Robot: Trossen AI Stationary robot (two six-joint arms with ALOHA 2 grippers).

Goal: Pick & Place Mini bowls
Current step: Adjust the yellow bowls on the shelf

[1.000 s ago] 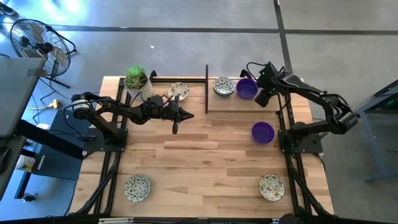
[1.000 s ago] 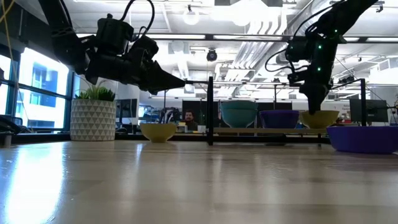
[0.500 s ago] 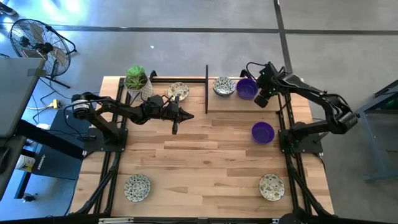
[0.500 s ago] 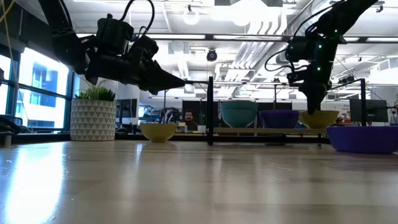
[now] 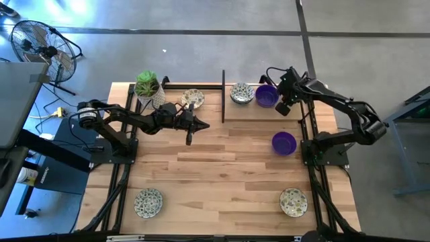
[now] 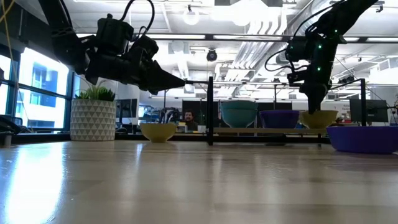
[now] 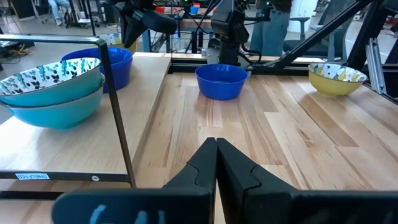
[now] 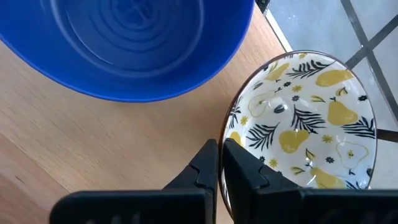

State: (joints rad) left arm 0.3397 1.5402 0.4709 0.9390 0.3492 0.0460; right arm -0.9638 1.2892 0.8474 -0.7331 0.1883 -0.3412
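Pinching a patterned bowl's [image 8: 305,118] rim, the right gripper [image 8: 219,163] sits at the frame's upper right. Left gripper [image 5: 189,129], jaws pressed together, hovers upper centre.

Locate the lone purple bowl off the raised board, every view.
High view: glossy purple round bowl, right side of table.
Low view: far right edge.
Left wrist view: straight ahead, across the table.
Right wrist view: absent; right hand grips a patterned bowl.
Shared landmark: black upright post.
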